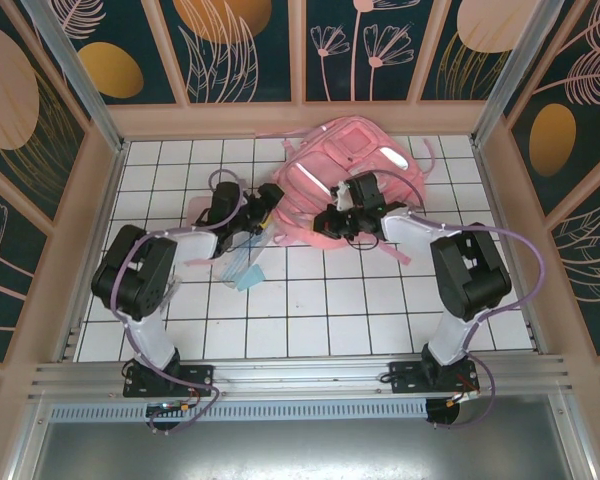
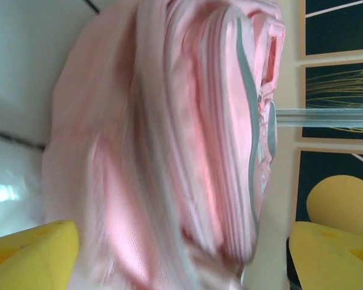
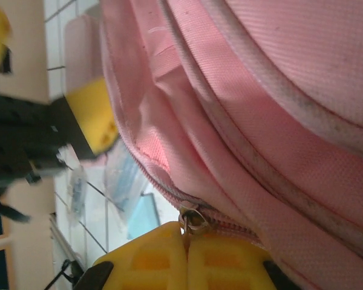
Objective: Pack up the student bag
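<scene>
Yellow fingertips of the right gripper (image 3: 186, 241) press together at the bottom of its wrist view, pinching a small metal zipper pull (image 3: 193, 219) on the large soft pink backpack (image 1: 355, 150). Seen from overhead, the backpack lies at upper centre. Both arms bend inward toward it, and the left gripper (image 2: 181, 254) has its fingers wide apart.

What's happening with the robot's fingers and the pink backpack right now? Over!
Left gripper: fingers open, facing pink backpack. Right gripper: fingers shut on its zipper pull. Blue packet lies loose nearby, not blocking.
</scene>
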You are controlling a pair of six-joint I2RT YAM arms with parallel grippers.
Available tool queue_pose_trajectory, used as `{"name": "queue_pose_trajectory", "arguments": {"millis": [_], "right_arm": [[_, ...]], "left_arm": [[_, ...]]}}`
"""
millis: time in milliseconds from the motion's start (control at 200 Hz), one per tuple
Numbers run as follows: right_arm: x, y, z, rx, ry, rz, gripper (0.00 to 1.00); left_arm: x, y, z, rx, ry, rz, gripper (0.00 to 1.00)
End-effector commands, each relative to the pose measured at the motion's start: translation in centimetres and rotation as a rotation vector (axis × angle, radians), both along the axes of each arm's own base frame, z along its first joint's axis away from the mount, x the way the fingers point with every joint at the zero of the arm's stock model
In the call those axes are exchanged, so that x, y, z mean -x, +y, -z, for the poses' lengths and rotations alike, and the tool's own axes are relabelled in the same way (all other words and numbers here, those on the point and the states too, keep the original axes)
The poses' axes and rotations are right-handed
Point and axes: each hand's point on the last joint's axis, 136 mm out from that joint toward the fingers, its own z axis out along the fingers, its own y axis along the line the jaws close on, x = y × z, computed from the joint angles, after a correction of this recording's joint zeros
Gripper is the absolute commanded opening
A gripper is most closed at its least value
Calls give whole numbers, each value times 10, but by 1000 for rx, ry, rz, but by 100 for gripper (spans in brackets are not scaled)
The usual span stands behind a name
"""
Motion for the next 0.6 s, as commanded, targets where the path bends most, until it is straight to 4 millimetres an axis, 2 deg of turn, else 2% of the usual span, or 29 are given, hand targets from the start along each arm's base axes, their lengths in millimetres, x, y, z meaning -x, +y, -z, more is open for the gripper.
{"name": "queue_pose_trajectory", "arguments": {"millis": [0, 75, 185, 295, 330, 370, 415, 485, 570, 595], "right_arm": [[-21, 24, -60, -141, -162, -50, 0], [-12, 25, -63, -156, -157, -69, 0], [9, 27, -60, -164, -129, -105, 0], [37, 28, -49, -154, -82, -138, 0], [47, 28, -44, -148, -62, -150, 0], [56, 23, -36, -128, -33, -150, 0], [74, 20, -22, -86, 13, -161, 0], [93, -2, 5, 28, 82, -139, 0], [112, -44, 44, 247, 161, -94, 0], [110, -64, 54, 310, 187, -52, 0]], "left_arm": [[10, -3, -17, 49, -18, -20, 90], [10, -10, -22, 54, -25, -11, 90], [3, -34, -18, 92, -13, 23, 90], [-13, -59, -13, 128, -24, 51, 83], [-20, -65, -14, 133, -35, 55, 76], [-28, -66, -12, 139, -48, 48, 61], [-35, -64, -12, 143, -67, 33, 33], [-43, -58, -14, 135, -90, 22, 0], [-48, -47, -16, 97, -107, 13, 0], [-49, -42, -16, 84, -109, 10, 0]]}}
